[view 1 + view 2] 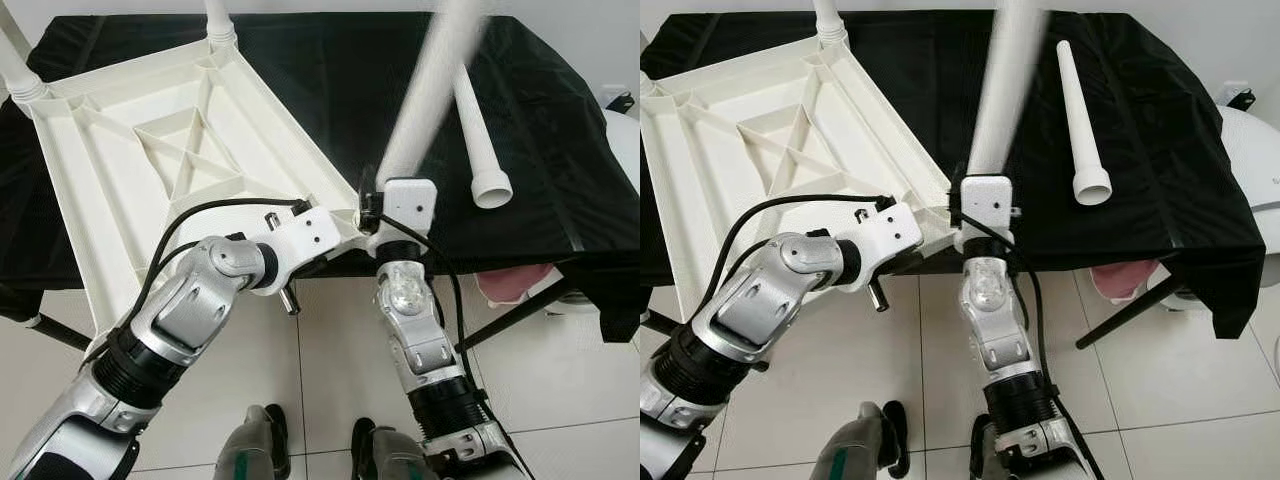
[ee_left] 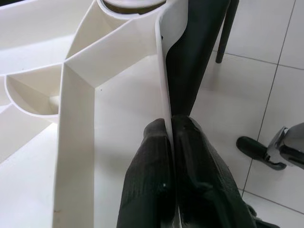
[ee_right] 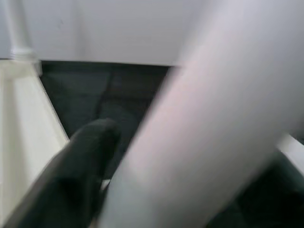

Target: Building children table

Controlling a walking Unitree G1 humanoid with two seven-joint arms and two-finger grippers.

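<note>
One upturned white tabletop (image 1: 170, 150). Four white legs: two standing in far corner sockets (image 1: 222, 22) (image 1: 18, 72), one gripped leg (image 1: 1002, 90), one loose leg (image 1: 1080, 120) lying on the one black-draped counter (image 1: 1160, 180). Two hands: left hand (image 2: 171, 137), right hand (image 1: 958, 205). Two robot feet (image 1: 270, 430).

Head stereo looks down; wrist cameras close on tabletop (image 1: 160, 160).

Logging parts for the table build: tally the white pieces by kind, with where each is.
Tabletop, upside down on the black cloth: 1
Legs already fitted at far corners: 2
Leg held upright by right end effector: 1
Loose leg on the cloth: 1
Total: 5
</note>
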